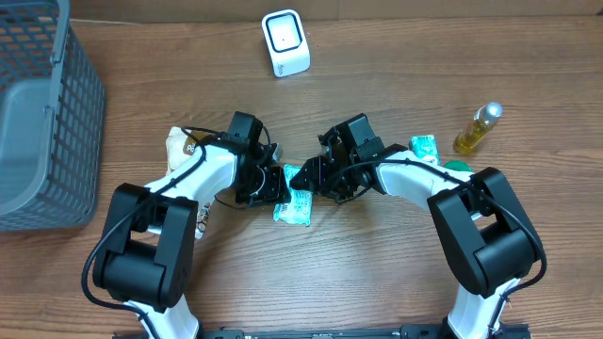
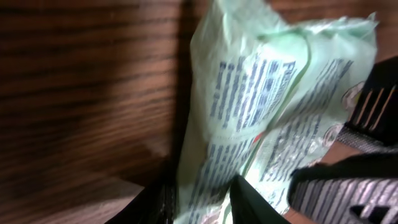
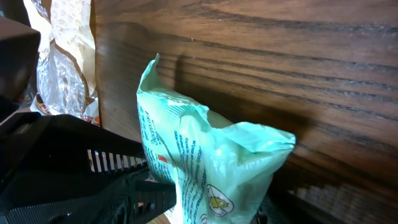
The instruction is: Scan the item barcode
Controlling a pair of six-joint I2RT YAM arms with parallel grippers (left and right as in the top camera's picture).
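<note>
while the pale green packet (image 1: 294, 209) sits at mid table between the two grippers, other goods lie well apart from it: a grey mesh basket (image 1: 42, 122) at the far left, a white scanner (image 1: 285, 42) toward the back, a crinkled beige bag (image 1: 177, 144) beside the left arm, and a second green packet (image 1: 424, 147), a round green thing (image 1: 459, 166) and a yellow bottle (image 1: 478, 129) beside the right arm. from above, both wrists cover the packet's upper part. the table (image 1: 377, 282) is brown wood with strong grain and fills every view. the right gripper (image 1: 305, 179) is part open around the packet. the left gripper (image 1: 275, 188) has a finger on either side of the packet's edge; whether they press it i cannot tell. at the right wrist the packet stands lengthwise up the frame, crimped end away from the camera. its blue-printed face is turned toward the left wrist.
</note>
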